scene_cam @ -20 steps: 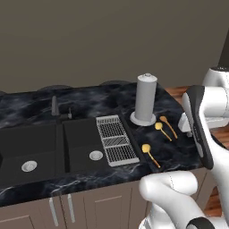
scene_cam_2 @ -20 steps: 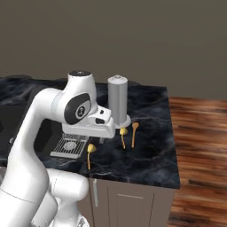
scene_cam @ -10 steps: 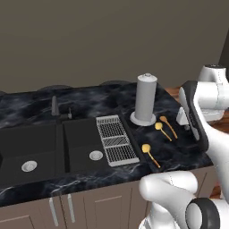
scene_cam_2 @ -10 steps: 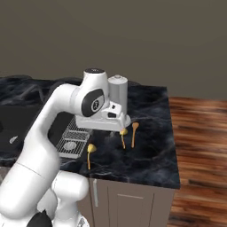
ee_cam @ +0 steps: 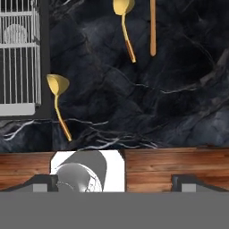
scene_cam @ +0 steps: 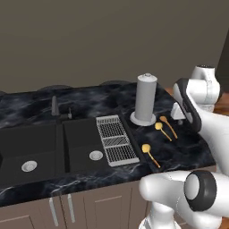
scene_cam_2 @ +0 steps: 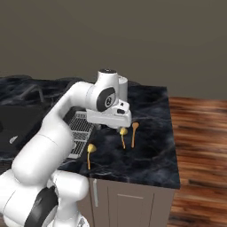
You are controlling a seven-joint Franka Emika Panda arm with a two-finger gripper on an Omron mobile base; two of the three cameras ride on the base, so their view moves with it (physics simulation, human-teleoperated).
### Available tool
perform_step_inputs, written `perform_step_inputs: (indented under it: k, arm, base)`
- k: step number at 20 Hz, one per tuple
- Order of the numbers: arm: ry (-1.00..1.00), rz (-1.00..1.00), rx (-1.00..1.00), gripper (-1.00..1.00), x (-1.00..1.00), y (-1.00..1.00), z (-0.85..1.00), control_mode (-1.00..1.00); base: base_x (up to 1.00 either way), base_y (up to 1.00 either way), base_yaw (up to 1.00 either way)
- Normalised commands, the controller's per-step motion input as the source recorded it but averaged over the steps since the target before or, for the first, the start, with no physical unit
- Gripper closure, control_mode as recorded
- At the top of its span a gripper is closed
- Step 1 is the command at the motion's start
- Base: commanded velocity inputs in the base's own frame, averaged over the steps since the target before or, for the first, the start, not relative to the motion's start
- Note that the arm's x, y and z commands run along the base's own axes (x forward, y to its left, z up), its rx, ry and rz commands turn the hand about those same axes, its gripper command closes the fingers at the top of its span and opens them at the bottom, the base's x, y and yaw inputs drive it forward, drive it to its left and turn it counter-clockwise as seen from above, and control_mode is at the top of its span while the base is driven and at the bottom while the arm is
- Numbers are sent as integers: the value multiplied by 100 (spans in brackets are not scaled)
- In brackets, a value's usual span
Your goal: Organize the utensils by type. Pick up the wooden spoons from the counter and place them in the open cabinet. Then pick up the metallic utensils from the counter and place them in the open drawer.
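Black marble counter (scene_cam: 89, 103) bears two metallic utensils (ee_cam: 58, 102); the pincer (scene_cam_2: 116, 127) hangs spread, holding nothing.

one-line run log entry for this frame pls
phase: approach | tool: open, empty, above counter | wooden spoon and two metallic utensils lying on counter | none picked yet

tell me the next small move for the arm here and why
Probably lower the open gripper toward the long slim orange-brown wooden spoon on the glossy black marble-veined counter. The jaws hang empty above it, and wooden spoons go first; the short golden utensil with the yellow round head lies right beside it, so aim carefully.
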Motion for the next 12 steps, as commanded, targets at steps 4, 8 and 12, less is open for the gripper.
perform_step_inputs:
  k: [4, 8, 12]
  arm:
    - [0, 0, 1, -100, 72, 0, -40, -100]
    - [1, 0, 0, -100, 59, -5, -30, -100]
    - [0, 2, 0, -100, 33, -17, -15, -100]
  base:
    - [0, 0, 0]
    - [0, 0, 0]
    - [0, 0, 0]
